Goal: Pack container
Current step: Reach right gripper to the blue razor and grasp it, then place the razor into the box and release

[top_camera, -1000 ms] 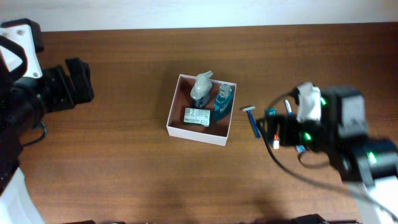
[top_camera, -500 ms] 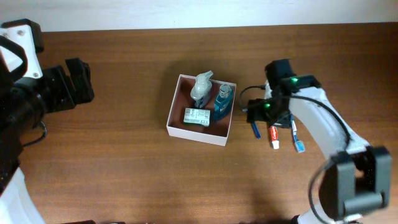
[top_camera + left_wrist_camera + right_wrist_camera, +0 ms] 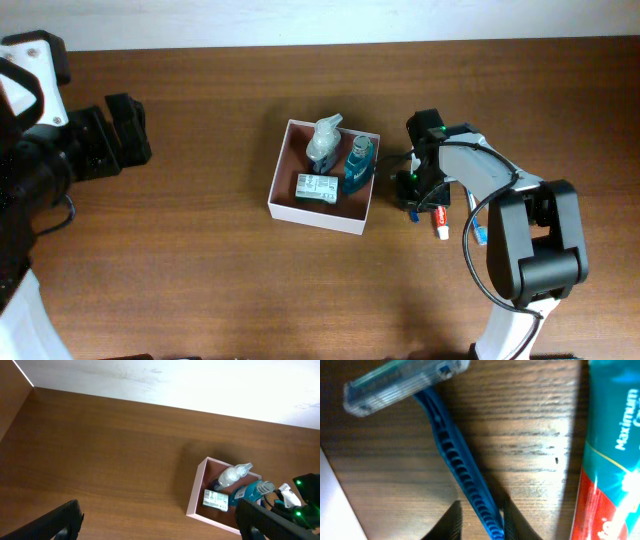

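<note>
The container (image 3: 318, 218), a shallow square white box with a pinkish-brown inside, sits mid-table and holds a clear spray bottle (image 3: 325, 140), a teal bottle (image 3: 358, 165) and a green-and-white packet (image 3: 316, 187). Just right of it my right gripper (image 3: 413, 190) is down on the table. The wrist view has its fingertips (image 3: 480, 510) closed in around the ribbed handle of a blue razor (image 3: 455, 455) that lies flat on the wood. My left gripper (image 3: 125, 130) stays far to the left, open and empty (image 3: 160, 522), with the container (image 3: 196, 491) seen ahead of it.
A red-and-teal toothpaste tube (image 3: 610, 450) lies right beside the razor, close to the right gripper (image 3: 441, 222). A blue-and-white toothbrush (image 3: 478, 228) lies further right, partly under the arm. The white container wall stands a short way left of the razor head.
My right arm swung in from the right and came down over the razor beside the container. Its jaws went from wide open to closed in on the handle. The left arm has not moved.
</note>
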Robot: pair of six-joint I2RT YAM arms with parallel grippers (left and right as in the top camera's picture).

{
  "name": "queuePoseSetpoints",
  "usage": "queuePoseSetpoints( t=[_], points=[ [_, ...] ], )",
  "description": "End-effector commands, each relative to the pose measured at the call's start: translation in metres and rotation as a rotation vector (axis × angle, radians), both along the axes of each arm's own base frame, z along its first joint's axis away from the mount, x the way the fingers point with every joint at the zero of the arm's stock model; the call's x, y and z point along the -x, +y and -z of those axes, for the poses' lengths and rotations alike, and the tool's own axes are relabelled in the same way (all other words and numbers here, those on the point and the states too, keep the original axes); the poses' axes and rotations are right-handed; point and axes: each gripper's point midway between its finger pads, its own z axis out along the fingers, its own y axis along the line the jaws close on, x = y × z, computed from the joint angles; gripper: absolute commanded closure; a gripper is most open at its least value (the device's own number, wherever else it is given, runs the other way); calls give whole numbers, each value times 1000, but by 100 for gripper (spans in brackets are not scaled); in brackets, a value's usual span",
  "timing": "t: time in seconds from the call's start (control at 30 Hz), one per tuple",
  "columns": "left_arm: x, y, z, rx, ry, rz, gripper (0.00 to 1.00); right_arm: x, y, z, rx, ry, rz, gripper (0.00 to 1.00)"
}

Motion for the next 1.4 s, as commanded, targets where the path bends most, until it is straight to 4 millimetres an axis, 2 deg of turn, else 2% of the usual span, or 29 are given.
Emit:
queuePoseSetpoints(
  t=[0.0, 0.13, 0.2, 0.27, 0.3, 0.33, 0.43, 0.47, 0.5, 0.57, 0.6, 0.63, 0.67, 0.7, 0.77, 0.9, 1.03, 1.13, 1.23, 1.3, 1.33, 1.37],
  points=[
    [4, 1, -3, -2, -13, -3, 1, 1, 0, 5, 12, 16, -8, 94],
    [4, 1, -3, -2, -13, -3, 1, -1, -4, -29, 29, -45, -9, 96],
    [4, 1, -3, -2, -13, -3, 1, -5, -7, -65, 43, -113, -10, 96],
    [4, 1, -3, -3, -13, -4, 1, -2, -3, -114, 25, -203, -18, 96],
    [4, 1, -3, -3, -13, -4, 0, 0, -1, -131, 18, -236, -24, 96],
    [4, 1, -3, -3, -13, -4, 1, 6, 5, -159, 2, -291, -42, 96],
    [4, 1, -3, -3, -13, -4, 1, 29, 29, -214, -45, -422, -124, 96],
    [4, 1, -3, -3, -13, -4, 1, 39, 41, -227, -69, -458, -166, 96],
    [4, 1, -3, -2, -13, -3, 1, 57, 66, -243, -107, -508, -257, 96],
    [4, 1, -3, -2, -13, -3, 1, 73, 93, -251, -144, -536, -353, 96],
    [4, 1, -3, -3, -13, -4, 1, 83, 112, -253, -164, -552, -434, 96],
    [4, 1, -3, -3, -13, -4, 1, 87, 120, -253, -171, -559, -472, 96],
    [4, 1, -3, -3, -13, -4, 0, 93, 146, -249, -170, -590, -599, 96],
    [4, 1, -3, -3, -13, -4, 1, 91, 158, -242, -129, -616, -668, 96],
    [4, 1, -3, -3, -13, -4, 1, 79, 166, -225, -28, -641, -727, 96],
    [4, 1, -3, -2, -13, -3, 1, 48, 171, -184, 126, -610, -805, 96],
    [4, 1, -3, -3, -13, -4, 0, 23, 173, -141, 197, -548, -966, 96],
    [4, 1, -3, -3, -12, -4, 1, 6, 167, -120, 216, -519, -957, 96],
    [4, 1, -3, -3, -13, -4, 1, 0, 163, -113, 212, -505, -940, 96],
    [4, 1, -3, -2, -13, -3, 1, 4, 163, -118, 196, -496, -944, 89],
    [4, 1, -3, -3, -13, -4, 1, 7, 163, -121, 183, -488, -946, 76],
    [4, 1, -3, -3, -12, -4, 1, 13, 165, -128, 151, -478, -952, 54]
  ],
)
